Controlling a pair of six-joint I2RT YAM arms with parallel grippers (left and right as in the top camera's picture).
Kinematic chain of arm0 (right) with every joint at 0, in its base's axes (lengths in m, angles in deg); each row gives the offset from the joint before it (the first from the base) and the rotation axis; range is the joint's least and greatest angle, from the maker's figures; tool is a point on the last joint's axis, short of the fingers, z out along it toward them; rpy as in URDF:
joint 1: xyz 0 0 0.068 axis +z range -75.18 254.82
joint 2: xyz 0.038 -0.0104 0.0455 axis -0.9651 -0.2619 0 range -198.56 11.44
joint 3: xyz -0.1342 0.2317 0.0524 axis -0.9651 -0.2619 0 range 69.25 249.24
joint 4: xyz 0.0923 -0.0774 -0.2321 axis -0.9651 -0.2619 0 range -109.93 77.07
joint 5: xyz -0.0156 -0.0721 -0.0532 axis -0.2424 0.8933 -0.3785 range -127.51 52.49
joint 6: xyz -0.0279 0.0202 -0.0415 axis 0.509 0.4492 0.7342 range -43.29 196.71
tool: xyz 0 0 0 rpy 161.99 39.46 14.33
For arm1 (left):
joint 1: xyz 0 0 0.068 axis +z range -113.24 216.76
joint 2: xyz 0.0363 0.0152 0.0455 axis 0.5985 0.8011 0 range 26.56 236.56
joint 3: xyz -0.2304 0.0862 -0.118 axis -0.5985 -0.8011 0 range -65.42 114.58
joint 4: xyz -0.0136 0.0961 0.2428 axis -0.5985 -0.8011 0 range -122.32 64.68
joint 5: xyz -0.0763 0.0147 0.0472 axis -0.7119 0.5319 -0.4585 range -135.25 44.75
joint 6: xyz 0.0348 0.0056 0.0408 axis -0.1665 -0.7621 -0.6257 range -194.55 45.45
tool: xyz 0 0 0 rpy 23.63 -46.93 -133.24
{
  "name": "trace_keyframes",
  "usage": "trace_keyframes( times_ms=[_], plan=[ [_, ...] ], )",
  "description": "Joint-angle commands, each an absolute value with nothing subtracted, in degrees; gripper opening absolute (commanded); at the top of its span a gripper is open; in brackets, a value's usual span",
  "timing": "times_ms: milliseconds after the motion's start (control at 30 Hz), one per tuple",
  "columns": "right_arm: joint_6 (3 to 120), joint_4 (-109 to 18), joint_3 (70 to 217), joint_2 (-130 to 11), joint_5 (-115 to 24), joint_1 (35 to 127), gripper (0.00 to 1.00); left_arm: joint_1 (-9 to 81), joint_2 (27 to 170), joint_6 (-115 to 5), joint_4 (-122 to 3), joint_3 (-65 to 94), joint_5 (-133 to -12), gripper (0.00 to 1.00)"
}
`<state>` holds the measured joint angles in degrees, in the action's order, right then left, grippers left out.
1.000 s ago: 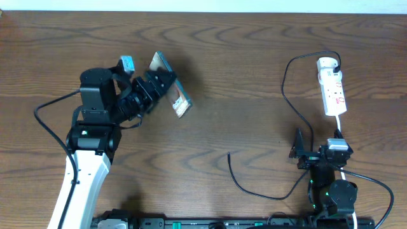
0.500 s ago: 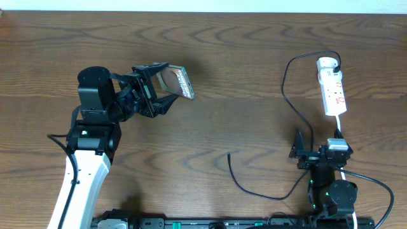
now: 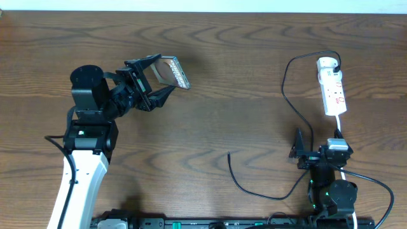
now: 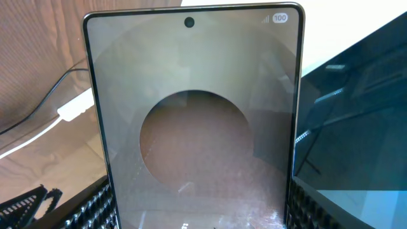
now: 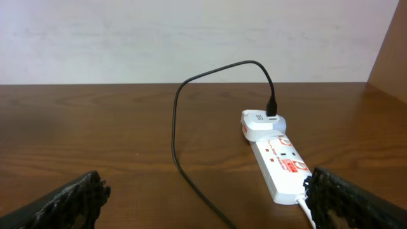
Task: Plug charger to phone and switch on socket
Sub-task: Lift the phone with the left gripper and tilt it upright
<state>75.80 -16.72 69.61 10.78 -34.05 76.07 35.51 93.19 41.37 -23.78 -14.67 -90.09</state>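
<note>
Since a second ago the phone (image 3: 178,74) sits higher and turned, upper left, left gripper (image 3: 163,75) clamped on its edges; we would lay it flat, port toward the charger (image 5: 173,127) tip at lower centre, right gripper (image 5: 203,203) gaping idle below the socket (image 3: 333,92).

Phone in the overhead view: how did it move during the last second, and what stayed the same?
The left gripper, holding the phone by its long edges, swung it toward the far edge of the table and turned it, so its flat side now shows more from above. The grip did not change. The right gripper stayed open and still; the charger and the socket did not move.
</note>
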Motion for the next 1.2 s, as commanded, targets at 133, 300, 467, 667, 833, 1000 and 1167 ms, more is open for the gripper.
trace_keyframes(
  times_ms=[133,300,467,667,833,1000,1167],
  plan=[
    [75.06,-16.96,69.56,11.10,-33.56,77.12,0.99,35.83,92.40,45.07,-22.84,-12.03,-90.61,0.07],
    [75.06,-16.96,69.56,11.10,-33.59,77.12,0.99,35.83,92.82,40.98,-25.09,-12.03,-90.35,0.07],
    [75.06,-16.96,69.56,11.10,-33.56,77.12,0.99,35.83,94.54,22.03,-27.71,-12.03,-85.41,0.07],
    [75.06,-16.96,69.56,11.10,-33.56,77.12,0.99,35.83,97.76,0.81,-28.69,-12.03,-84.41,0.07],
    [75.06,-16.96,69.56,11.10,-33.56,77.12,0.99,35.83,100.92,-16.85,-30.79,-12.03,-84.65,0.07],
    [75.06,-16.96,69.56,11.10,-33.56,77.12,0.99,35.81,103.22,-33.88,-34.68,-12.03,-84.62,0.07],
    [75.06,-16.96,69.56,11.10,-33.59,77.12,0.99,35.81,104.82,-47.21,-38.22,-12.03,-84.62,0.07]
  ],
)
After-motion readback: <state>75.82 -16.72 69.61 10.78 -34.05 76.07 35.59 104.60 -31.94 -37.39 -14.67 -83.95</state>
